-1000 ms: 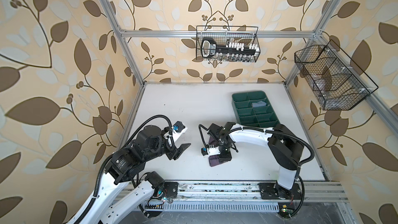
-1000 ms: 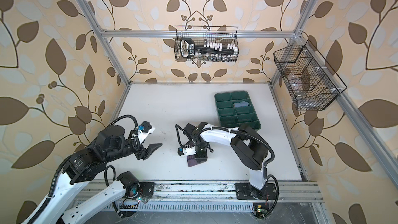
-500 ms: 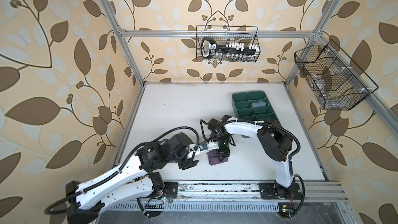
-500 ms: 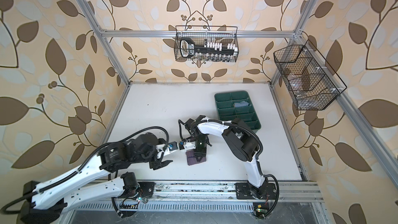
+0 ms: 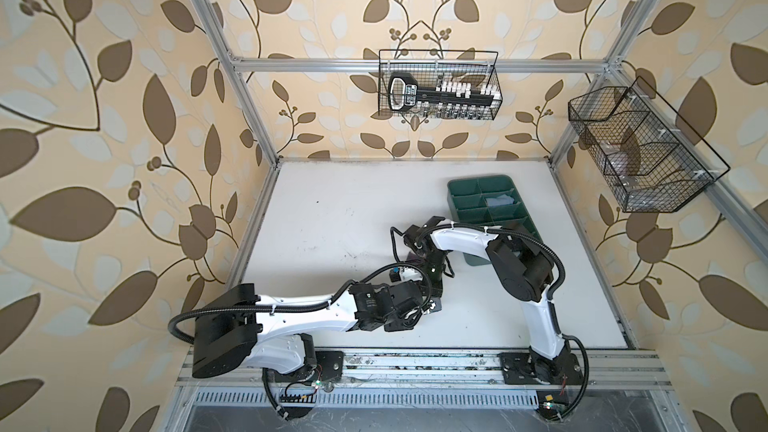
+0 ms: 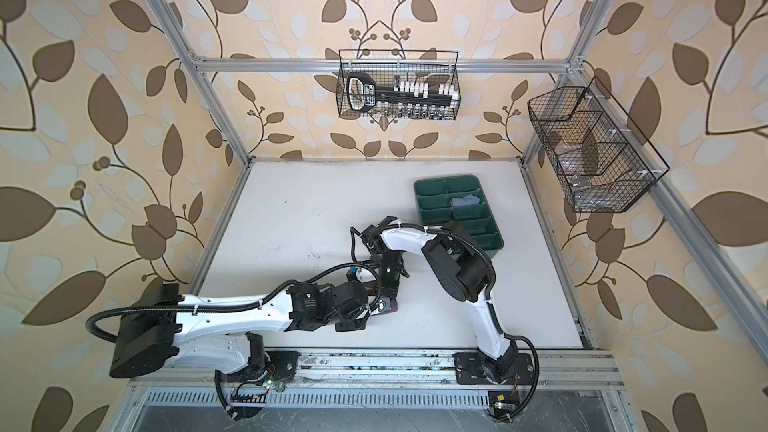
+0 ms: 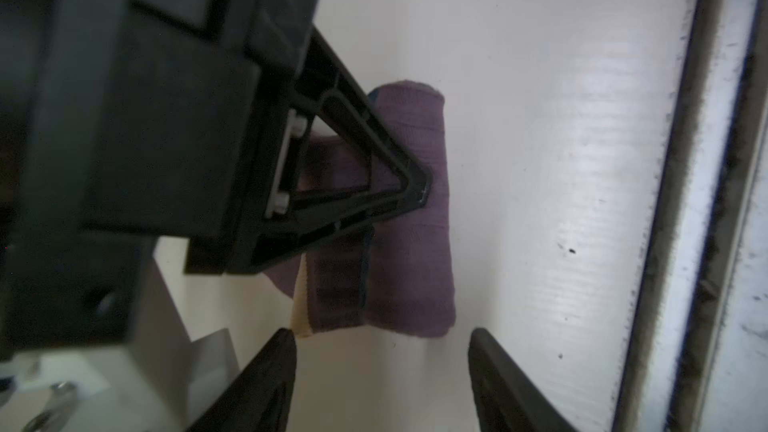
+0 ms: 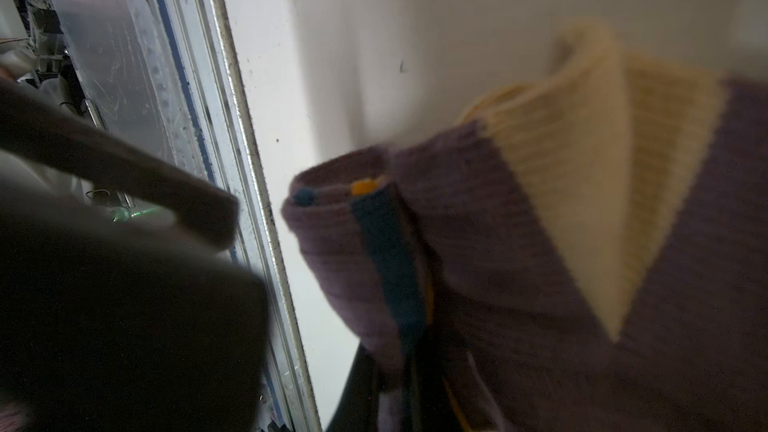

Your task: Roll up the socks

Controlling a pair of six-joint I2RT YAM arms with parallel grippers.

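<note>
Of the socks, I see the purple one (image 7: 411, 222), rolled into a short bundle with a tan edge and a blue and orange stripe (image 8: 386, 251). It lies on the white table near the front edge, mostly hidden under both grippers in both top views; a corner shows (image 6: 391, 306). My right gripper (image 8: 399, 388) comes down from above and is shut on its fabric; its black fingers (image 7: 374, 168) pinch the roll's middle. My left gripper (image 7: 380, 347) stands open just short of the roll's end, nothing between its fingertips (image 7: 282, 351).
A green compartment tray (image 5: 457, 189) stands behind the right arm, a pale blue item (image 5: 498, 201) in one cell. Wire baskets hang on the back wall (image 5: 440, 89) and right wall (image 5: 640, 151). The metal front rail (image 5: 415, 363) runs close to the sock.
My left arm has swung from the table's left side across to the sock, its jaws narrowing a little. The right gripper has stayed shut on the sock, shifting only slightly.
</note>
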